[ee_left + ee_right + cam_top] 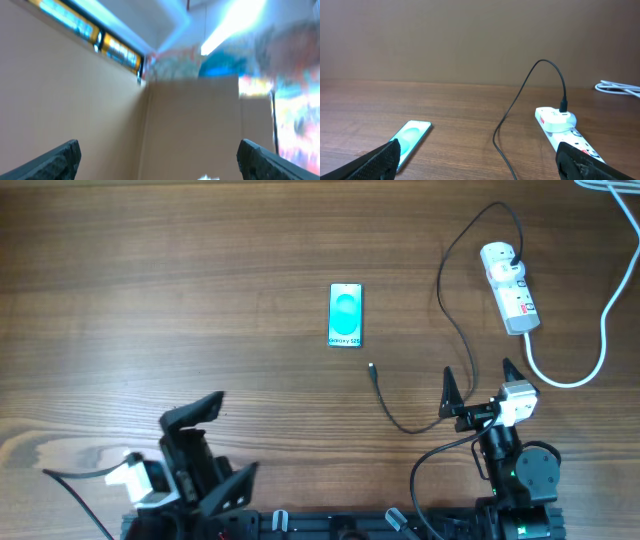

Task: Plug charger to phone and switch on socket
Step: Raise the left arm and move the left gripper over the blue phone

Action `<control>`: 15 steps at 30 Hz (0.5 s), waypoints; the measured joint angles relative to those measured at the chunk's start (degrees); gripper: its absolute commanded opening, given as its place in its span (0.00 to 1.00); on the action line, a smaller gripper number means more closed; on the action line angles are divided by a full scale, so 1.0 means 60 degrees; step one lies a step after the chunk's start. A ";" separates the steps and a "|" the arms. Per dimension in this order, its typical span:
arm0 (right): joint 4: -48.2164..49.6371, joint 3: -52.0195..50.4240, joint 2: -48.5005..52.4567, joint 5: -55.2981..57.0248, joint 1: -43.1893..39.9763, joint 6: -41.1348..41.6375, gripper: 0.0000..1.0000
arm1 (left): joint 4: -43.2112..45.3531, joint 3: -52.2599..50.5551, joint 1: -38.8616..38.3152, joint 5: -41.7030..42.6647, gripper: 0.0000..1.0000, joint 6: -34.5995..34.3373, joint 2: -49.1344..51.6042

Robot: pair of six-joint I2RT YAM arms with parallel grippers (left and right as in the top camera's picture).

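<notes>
The phone lies flat mid-table with its cyan screen up; it also shows low on the left in the right wrist view. The charger's black cable runs from a white adapter on the socket down to its loose tip, which lies apart from the phone. My right gripper is open near the front edge, facing the cable and the socket. My left gripper is open at the front left, pointing up at a cardboard wall.
The socket's thick white cord loops off to the right and far edge. It also shows at the right of the right wrist view. A brown wall stands behind the wooden table.
</notes>
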 measured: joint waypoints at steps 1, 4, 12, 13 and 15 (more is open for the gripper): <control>0.0000 0.0000 0.0000 0.0000 0.0000 0.0000 1.00 | 0.0270 0.0004 0.0000 -0.0350 1.00 -0.0277 0.0004; -0.0004 0.0000 0.0000 0.0000 0.0000 0.0000 1.00 | 0.0415 0.0044 0.0000 -0.1053 1.00 -0.0758 0.0000; -0.0004 0.0000 0.0000 0.0000 0.0000 0.0000 1.00 | -0.2568 0.1741 0.0000 -0.1501 1.00 -0.1195 0.0710; 0.0000 0.0000 0.0000 0.0000 0.0000 0.0000 1.00 | -0.2863 0.2033 0.0000 -0.1450 1.00 -0.1180 0.0980; -0.0004 0.0000 0.0000 0.0000 0.0000 0.0000 1.00 | -0.3428 0.2809 0.0000 -0.1122 1.00 -0.1093 0.1825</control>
